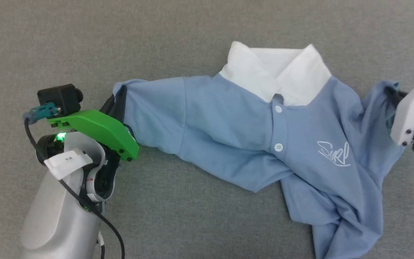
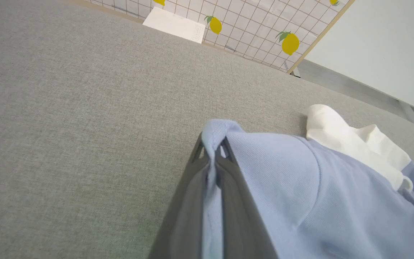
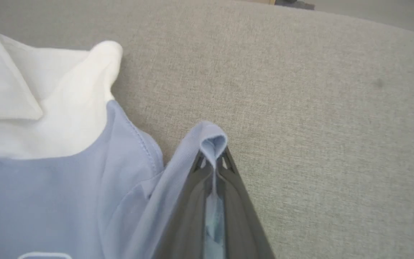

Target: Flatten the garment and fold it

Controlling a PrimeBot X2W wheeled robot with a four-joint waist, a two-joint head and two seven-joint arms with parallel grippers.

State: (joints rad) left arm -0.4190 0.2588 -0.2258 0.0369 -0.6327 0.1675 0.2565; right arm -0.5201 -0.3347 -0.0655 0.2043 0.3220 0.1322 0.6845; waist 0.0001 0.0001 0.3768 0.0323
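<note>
1. Nearest the lens, the left arm's pale forearm (image 1: 56, 216) is seen at the lower left of the head view, topped by a green bracket (image 1: 99, 129).
2. The left gripper (image 2: 214, 147) is found pinched together on the garment (image 1: 235, 122) — blue cloth at one sleeve's edge is squeezed between the two dark fingers (image 2: 239, 208).
3. The right gripper (image 3: 213, 156) is likewise clamped on the garment, and a small loop of the opposite sleeve's hem is nipped right at the tips.
4. The garment is laid front-up on the grey cloth surface (image 1: 192, 28) and spread between the two grippers, with its white collar (image 1: 282, 72) pointed away from the robot.
5. Two white buttons (image 1: 278, 109) are shown below the collar, and a white cursive logo (image 1: 334, 154) is carried on the chest, toward the robot's right.
6. The lower body is left crumpled — it is bunched and twisted toward the lower right of the head view and is cut off by the bottom edge.
7. Past the surface, in the left wrist view, a gridded panel (image 2: 264, 25) printed with lemons is glimpsed.
</note>
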